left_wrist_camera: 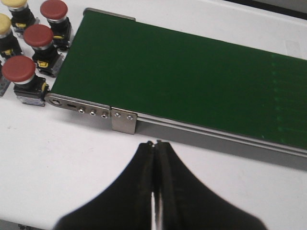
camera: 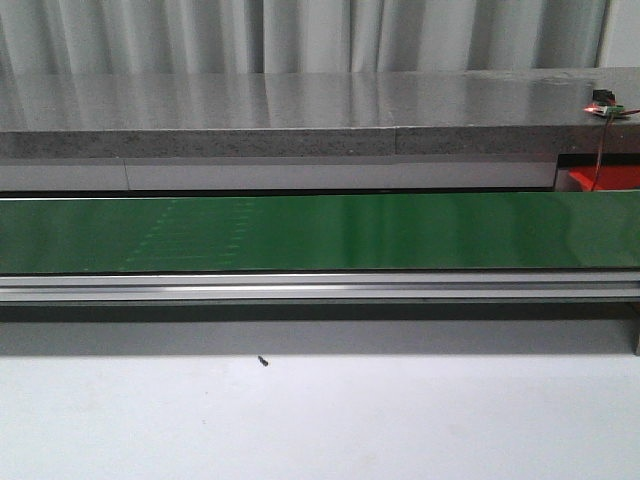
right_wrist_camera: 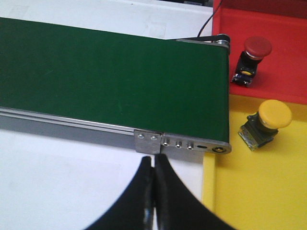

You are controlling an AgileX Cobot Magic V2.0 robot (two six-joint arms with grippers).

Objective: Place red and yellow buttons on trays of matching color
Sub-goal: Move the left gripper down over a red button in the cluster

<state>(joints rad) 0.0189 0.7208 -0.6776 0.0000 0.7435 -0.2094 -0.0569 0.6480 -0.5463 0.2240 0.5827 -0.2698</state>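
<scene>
Both grippers, left (left_wrist_camera: 154,143) and right (right_wrist_camera: 153,160), are closed on nothing, over bare white table (left_wrist_camera: 57,158) just short of the belt (left_wrist_camera: 192,72) rail. Red buttons (left_wrist_camera: 38,36) and yellow buttons (left_wrist_camera: 14,4) cluster upper left past the belt's end. At the other end, one red button (right_wrist_camera: 257,47) sits on the red tray (right_wrist_camera: 283,72), one yellow button (right_wrist_camera: 275,114) on the yellow tray (right_wrist_camera: 259,191); no writing is legible.

four red buttons (left_wrist_camera: 18,69), three yellow (right_wrist_camera: 274,114)

Conveyor belt (left_wrist_camera: 192,72): green, bare, lying just beyond the fingers in both wrist views.
Belt frame (right_wrist_camera: 96,129): aluminium rail with a screwed bracket (right_wrist_camera: 147,141) nearest the fingertips.
Table (camera: 320,420): white, under the fingers.
Curtain (camera: 300,35): grey, far behind.
</scene>
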